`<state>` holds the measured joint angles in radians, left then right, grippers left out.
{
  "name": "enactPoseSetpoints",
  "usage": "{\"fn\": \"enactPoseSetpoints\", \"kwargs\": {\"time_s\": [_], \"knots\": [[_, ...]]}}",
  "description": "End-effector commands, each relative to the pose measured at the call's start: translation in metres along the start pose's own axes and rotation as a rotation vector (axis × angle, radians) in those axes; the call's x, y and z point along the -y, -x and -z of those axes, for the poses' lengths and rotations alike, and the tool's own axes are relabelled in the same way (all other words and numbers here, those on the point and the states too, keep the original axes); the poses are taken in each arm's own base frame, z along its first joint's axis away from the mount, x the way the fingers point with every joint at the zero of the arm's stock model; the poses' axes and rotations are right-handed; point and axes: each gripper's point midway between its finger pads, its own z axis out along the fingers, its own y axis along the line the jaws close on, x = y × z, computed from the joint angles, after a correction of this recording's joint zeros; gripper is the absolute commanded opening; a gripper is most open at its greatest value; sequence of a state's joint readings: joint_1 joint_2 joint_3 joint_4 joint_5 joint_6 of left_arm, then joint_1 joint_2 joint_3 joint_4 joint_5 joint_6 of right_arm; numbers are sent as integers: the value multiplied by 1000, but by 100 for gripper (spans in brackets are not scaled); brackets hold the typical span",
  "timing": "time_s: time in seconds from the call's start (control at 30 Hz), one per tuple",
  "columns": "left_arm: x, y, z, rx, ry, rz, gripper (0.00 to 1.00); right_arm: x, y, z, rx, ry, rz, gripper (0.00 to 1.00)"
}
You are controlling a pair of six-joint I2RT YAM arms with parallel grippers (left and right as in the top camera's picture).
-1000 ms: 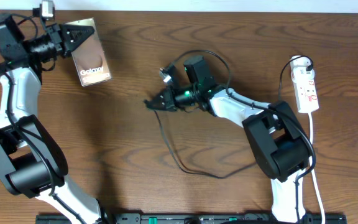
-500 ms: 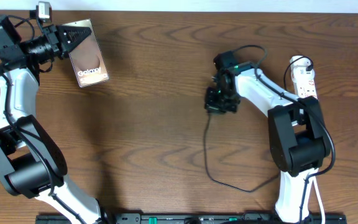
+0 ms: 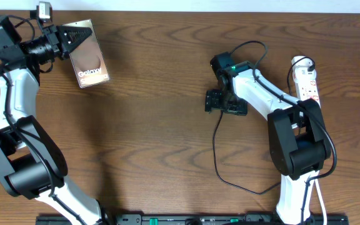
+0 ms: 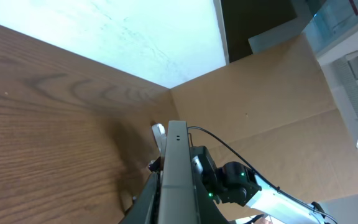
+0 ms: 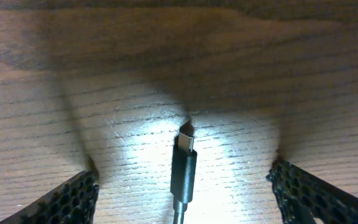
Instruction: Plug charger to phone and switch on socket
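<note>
Both jaws of the right gripper (image 5: pixel 186 186) stand wide apart, and the charger (image 5: pixel 184 167) lies with its plug tip flat on the table (image 3: pixel 155 137) between them, touching neither — nothing is held there. The left gripper (image 3: pixel 72 37) is clamped on an edge of the phone (image 3: pixel 91 57), far across the table at the left rear. We judge two risks: a closing pinch may catch the plug askew, so it meets the port crooked; and the phone may swivel in its edge grip. The socket (image 3: pixel 307 87) lies at the far right. We see no container.

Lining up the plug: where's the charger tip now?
In the right wrist view, the charger tip lies on the table between the open right gripper fingers.
</note>
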<state>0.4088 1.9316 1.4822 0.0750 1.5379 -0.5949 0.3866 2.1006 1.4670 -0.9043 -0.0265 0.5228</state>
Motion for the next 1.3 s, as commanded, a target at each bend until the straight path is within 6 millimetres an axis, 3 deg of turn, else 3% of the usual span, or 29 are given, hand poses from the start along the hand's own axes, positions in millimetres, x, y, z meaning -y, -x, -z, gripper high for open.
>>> {"fn": "enactPoseSetpoints", "kwargs": {"time_s": [0.0,0.17,0.3,0.6,0.7,0.83,1.03,1.27], "knots": [[19,-1,1,-19,-28,-44,7,0,-7,-17,-45,15,-15,90],[19,-1,1,-19,-28,-44,7,-18,-7,-16,-66,111,-128,87],[19,-2,1,-19,-28,-36,7,-29,-12,-15,-88,142,-217,76],[19,-2,1,-20,-28,-31,7,-44,-28,-16,-112,128,-210,75],[19,-2,1,-20,-28,-29,8,-46,-30,-16,-114,127,-202,63],[19,-2,1,-20,-28,-29,7,-46,-30,-16,-112,127,-202,54],[19,-2,1,-20,-28,-29,7,-43,-27,-16,-101,121,-206,52],[19,-2,1,-20,-28,-29,7,-44,-25,-16,-92,122,-201,9]]}}
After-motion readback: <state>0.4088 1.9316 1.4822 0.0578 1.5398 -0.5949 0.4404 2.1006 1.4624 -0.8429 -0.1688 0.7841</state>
